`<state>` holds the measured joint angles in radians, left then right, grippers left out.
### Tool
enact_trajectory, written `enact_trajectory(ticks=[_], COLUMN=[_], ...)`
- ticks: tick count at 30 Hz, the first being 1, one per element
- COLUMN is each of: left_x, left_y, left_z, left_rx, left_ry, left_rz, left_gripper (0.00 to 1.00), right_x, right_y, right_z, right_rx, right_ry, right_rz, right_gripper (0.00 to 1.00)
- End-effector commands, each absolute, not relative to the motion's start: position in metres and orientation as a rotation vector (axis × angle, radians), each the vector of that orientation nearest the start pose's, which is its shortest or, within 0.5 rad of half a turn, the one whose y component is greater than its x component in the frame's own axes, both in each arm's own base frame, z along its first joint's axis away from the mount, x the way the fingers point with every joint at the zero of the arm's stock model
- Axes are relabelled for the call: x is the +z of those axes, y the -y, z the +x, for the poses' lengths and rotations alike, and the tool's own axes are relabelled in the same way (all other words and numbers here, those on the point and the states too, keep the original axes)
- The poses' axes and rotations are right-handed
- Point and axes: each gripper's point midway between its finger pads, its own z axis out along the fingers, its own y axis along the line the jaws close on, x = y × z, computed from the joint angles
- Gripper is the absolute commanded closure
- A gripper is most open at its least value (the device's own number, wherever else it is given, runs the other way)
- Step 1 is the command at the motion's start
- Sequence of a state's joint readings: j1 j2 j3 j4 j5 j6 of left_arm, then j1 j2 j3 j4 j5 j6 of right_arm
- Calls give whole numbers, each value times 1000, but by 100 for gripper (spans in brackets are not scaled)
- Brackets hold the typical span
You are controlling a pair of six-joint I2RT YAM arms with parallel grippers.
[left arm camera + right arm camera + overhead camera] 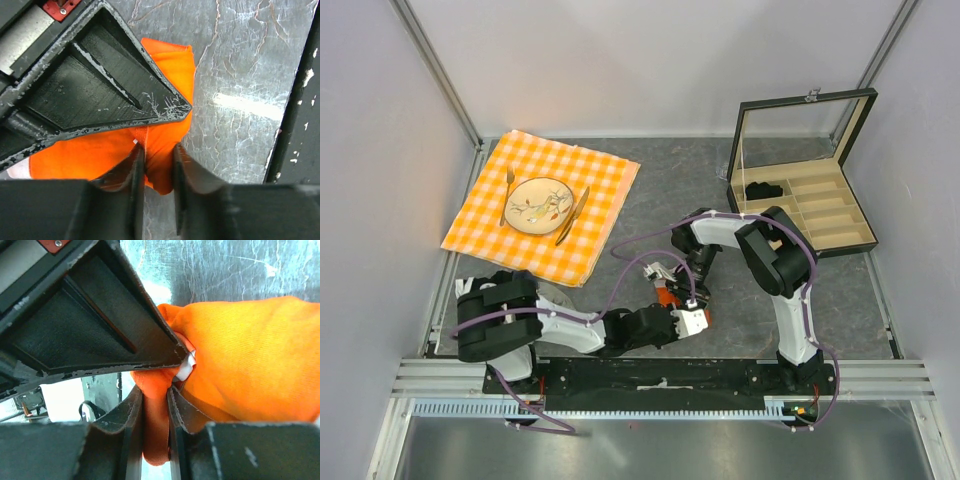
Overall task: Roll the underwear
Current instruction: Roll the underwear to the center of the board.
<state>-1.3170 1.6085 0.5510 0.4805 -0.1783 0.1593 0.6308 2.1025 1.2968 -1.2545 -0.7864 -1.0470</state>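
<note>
On the grey counter [650, 180], near its front middle and just ahead of the arm bases: the underwear [667, 296], seen from above only as a sliver of orange-red. Mostly covered there by the wrists of the left arm [570, 330] and right arm [775, 255], meeting right over it.

Left jaws nearly closed, pinching a fold of the orange fabric at one edge of the garment. Right jaws likewise drawn almost together, clamped on a bunched ridge of the same cloth, with a scrap of white trim [187, 367] poking out just beside the grip.

Mounded rather than flat in the right wrist view. Overall shape impossible to judge: upper left of each wrist picture blocked by the other arm's black finger housing, part of the fabric hidden behind it, and in the right wrist view cut off at the right edge.

Well apart, at the far left: an orange-and-white checkered cloth [595, 175] bearing a patterned plate [540, 205], with a fork [508, 195] on its left and a knife [572, 215] on its right. Plate's pattern too small to read.

At the far right: an open compartment box [732, 195], glass lid [805, 130] raised, with a small black bundle [763, 190] in a far-left compartment. Neither group close to the garment.
</note>
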Motion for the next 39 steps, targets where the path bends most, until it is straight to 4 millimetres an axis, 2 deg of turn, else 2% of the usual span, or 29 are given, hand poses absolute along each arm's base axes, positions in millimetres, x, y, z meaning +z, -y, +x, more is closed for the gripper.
enact_trajectory(ticks=[1,3,5,10,12,14,19,21,23,25,26,28,29,30,32,39], left_x=[25,23,19,12,5,9,5,6,6,7,9,7,6,4,1,-12], left_y=[370,369,367,355,346,345,339,340,337,335,333,331,329,329,328,328], left_z=[139,132,125,116,116,120,119,119,122,124,126,122,125,125,124,124], left_rx=[-434,-473,-524,-642,-702,-787,-898,-948,-1007,-1058,-1106,-1176,-1192,-1212,-1257,-1311], left_ry=[-1694,-1734,-1779,-1884,-1939,-1958,-2007,-2022,-2059,-2077,-2104,-2148,-2167,-2187,-2225,-2348], left_rz=[1395,1389,1365,1298,1252,1188,1144,1130,1085,1051,1014,984,961,951,936,900], left_gripper=[89,98,98,98,98,98,98,98,98,98,98,98,98,98,98,98], right_x=[-20,-17,-9,24,39,49,74,85,88,100,94,104,99,103,98,80], right_y=[-215,-217,-220,-225,-221,-214,-199,-196,-197,-203,-203,-209,-211,-213,-222,-248], right_z=[160,161,167,196,210,220,233,232,228,230,221,221,210,207,199,188], right_rx=[1193,1187,1168,1092,1063,1058,1015,996,981,945,945,893,893,869,837,667], right_ry=[-2227,-2218,-2188,-2094,-2076,-2077,-2010,-1959,-1885,-1745,-1674,-1524,-1467,-1417,-1351,-1255], right_rz=[-2241,-2235,-2209,-2093,-2028,-1958,-1871,-1860,-1877,-1876,-1917,-1929,-1967,-1978,-2021,-2147], right_gripper=[73,71,69,58,58,58,57,57,57,57,57,56,55,52,50,48])
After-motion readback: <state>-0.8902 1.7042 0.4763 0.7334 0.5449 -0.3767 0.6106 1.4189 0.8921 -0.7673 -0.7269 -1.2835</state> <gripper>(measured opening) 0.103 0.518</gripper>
